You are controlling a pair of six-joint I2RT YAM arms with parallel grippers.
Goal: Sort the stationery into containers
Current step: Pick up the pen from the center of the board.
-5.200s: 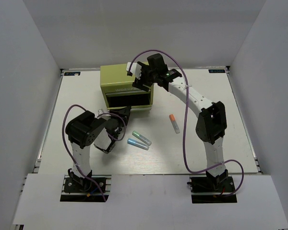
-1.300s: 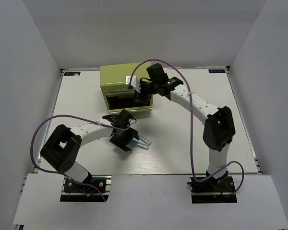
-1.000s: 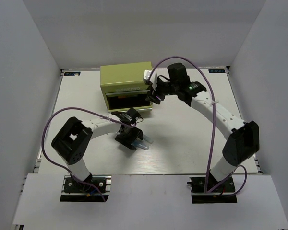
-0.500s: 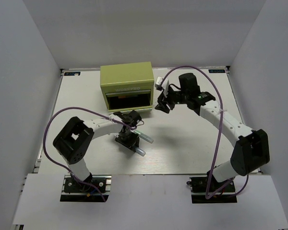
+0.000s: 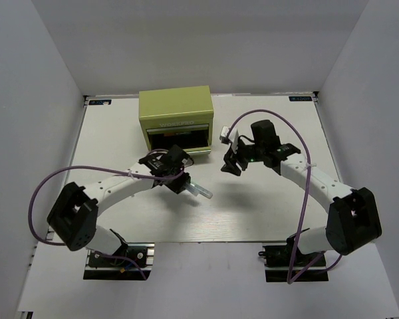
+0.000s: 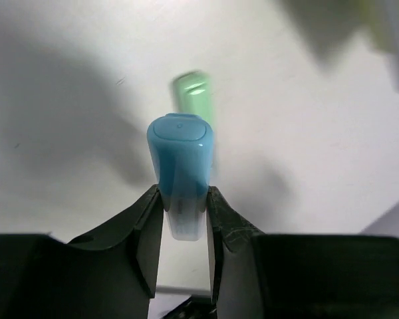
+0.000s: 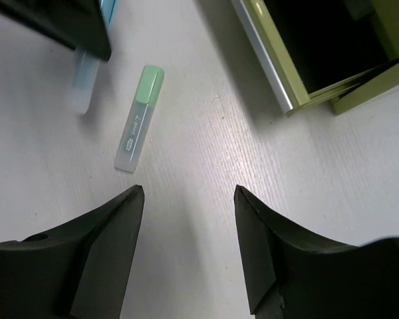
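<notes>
Left fingers (image 6: pixel 146 232) clamped around light blue marker (image 6: pixel 179 159), arm (image 5: pixel 120 189) outstretched; right fingers (image 7: pixel 100 259) spread apart, angled downward.

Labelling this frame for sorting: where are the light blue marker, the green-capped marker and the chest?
light blue marker (image 6: pixel 181 166): left wrist view, cap side.
green-capped marker (image 7: pixel 139 119): right wrist view, clear body.
olive-green chest (image 5: pixel 175 105): top external view, top panel.

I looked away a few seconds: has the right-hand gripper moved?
Yes. The right gripper has left the olive chest front and now hangs beyond its right front corner, farther right and lower in the top view.
</notes>
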